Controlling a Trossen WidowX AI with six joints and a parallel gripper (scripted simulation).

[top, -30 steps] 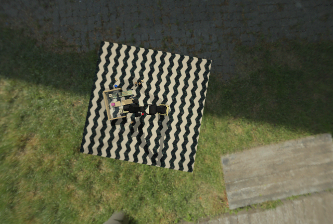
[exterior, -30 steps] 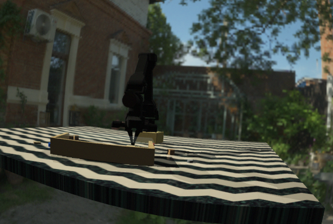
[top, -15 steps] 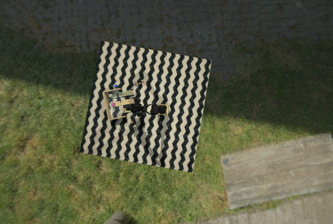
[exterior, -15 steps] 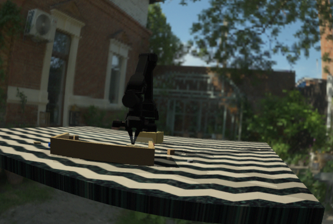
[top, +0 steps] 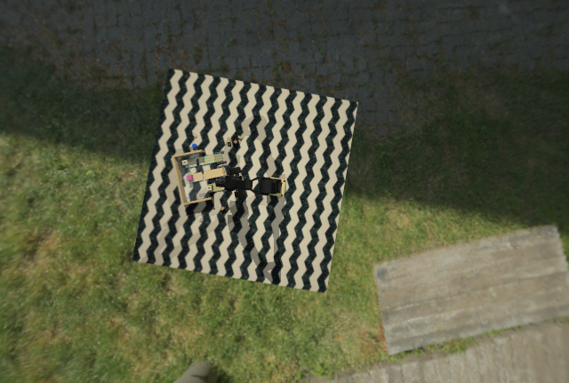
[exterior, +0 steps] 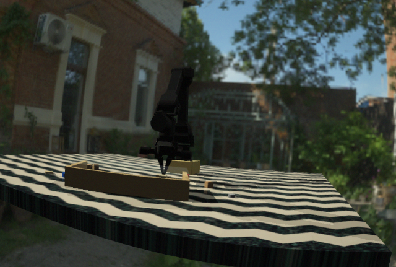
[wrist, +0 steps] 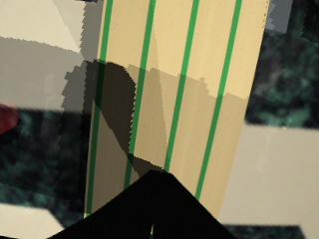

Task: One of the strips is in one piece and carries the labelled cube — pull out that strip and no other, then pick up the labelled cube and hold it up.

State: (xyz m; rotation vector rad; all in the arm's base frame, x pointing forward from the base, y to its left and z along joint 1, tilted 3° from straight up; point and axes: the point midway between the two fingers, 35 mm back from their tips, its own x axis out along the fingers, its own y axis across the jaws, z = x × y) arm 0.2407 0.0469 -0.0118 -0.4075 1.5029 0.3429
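Note:
My gripper (exterior: 163, 172) (wrist: 159, 182) is shut and empty, pointing down with its tips at or just above a pale wooden strip with green lines (wrist: 209, 60) (top: 215, 187). Whether they touch cannot be told. A small pale cube (top: 209, 187) sits at that strip's far end; its faces are too small to read. A plain tan strip (top: 213, 173) lies beside it, with a pink piece (top: 189, 178) at its far end. A green-patterned strip (top: 212, 158) lies beyond, with another pale cube (top: 185, 162) at its far end. The arm hides part of the nearest strip.
A low three-sided wooden wall (top: 179, 181) (exterior: 124, 182) stands around the strips' far ends. A blue object (top: 195, 146) (exterior: 63, 174) lies outside it. Small blocks (top: 228, 141) lie nearby, and a brown block (top: 222, 208) (exterior: 208, 184) lies on the opposite side.

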